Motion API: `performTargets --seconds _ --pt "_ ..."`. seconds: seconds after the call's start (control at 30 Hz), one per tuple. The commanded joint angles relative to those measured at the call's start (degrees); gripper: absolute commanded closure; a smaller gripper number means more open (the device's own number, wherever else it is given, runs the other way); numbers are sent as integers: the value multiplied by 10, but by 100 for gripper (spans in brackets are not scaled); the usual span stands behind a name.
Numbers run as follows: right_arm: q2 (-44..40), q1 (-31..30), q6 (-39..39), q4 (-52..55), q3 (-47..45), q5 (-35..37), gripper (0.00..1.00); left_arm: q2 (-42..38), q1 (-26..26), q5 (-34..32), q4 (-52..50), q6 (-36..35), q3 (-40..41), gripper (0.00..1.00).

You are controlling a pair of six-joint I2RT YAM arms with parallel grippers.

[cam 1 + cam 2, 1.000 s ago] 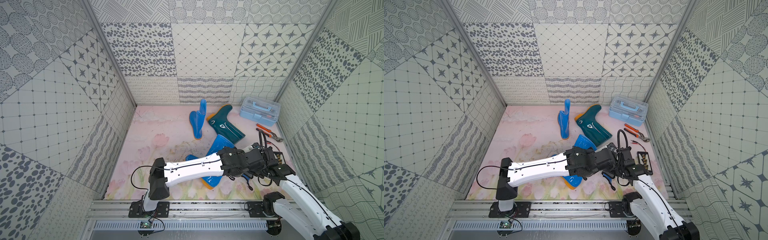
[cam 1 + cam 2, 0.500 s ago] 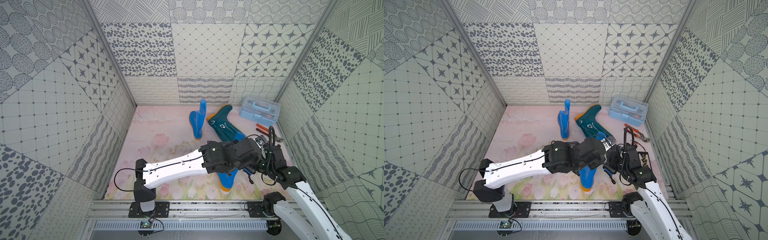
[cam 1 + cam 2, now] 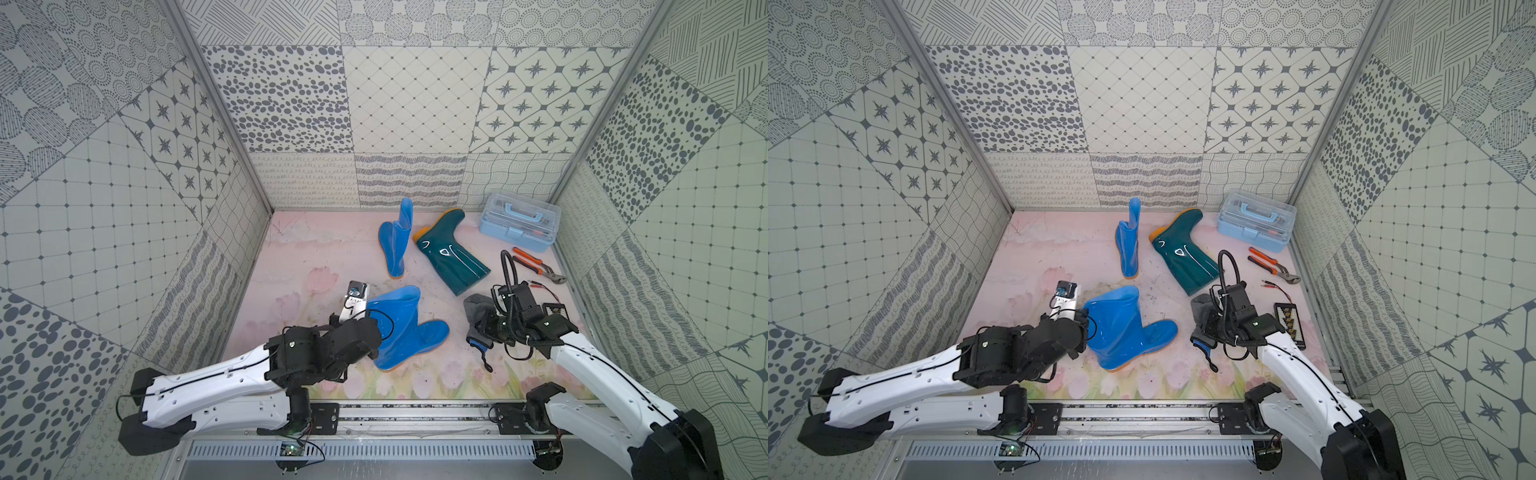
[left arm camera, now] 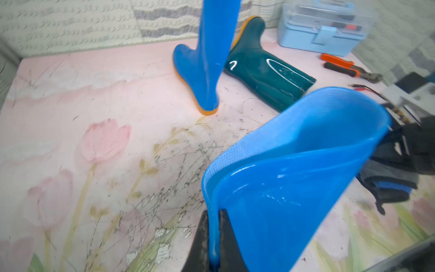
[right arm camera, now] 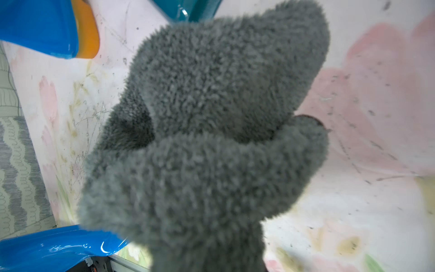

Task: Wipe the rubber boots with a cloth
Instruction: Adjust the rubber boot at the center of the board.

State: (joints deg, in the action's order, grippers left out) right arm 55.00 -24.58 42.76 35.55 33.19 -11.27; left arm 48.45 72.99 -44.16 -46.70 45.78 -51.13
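The left gripper (image 4: pixel 213 227) is clamped on the rim of the near blue boot (image 3: pixel 399 328), one finger inside the shaft and one outside. That boot is held tilted over the front of the floral mat (image 3: pixel 311 257), and the left wrist view looks into its open shaft at ribbed blue lining. Just beside it, the right gripper (image 3: pixel 493 329) is closed on the cloth (image 3: pixel 478 320) – a bunched grey wad with a blue-trimmed corner hanging down.

Further back, the far blue boot (image 3: pixel 395 245) stands upright beside the teal boot (image 3: pixel 451 259), which lies on its side. The pale blue toolbox (image 3: pixel 517 226) sits shut in the back right corner; through its clear lid I make out orange and dark tool shapes – too blurred to name. Orange-handled pliers (image 3: pixel 536 268) lie on the mat near it.
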Motion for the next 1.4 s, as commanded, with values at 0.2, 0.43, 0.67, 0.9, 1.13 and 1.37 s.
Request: performTargets --seconds 0.2,0.43,0.67,0.9,1.13,1.37 --pt "7 -135 84 -68 -54 45 100 145 -175 20 -181 236 -3 100" --pt "29 -170 93 -86 -50 63 96 195 -311 92 -109 129 16 100" --pt "81 -172 83 -124 -26 56 96 137 -446 216 -12 18 87 100" --pt "135 -177 67 -129 24 53 96 154 -466 263 -4 -29 81 82" --pt "136 -177 64 -115 34 71 96 115 -466 248 -54 -42 46 58" --pt "157 -177 67 -121 46 67 96 75 -466 219 -112 -76 -20 44"
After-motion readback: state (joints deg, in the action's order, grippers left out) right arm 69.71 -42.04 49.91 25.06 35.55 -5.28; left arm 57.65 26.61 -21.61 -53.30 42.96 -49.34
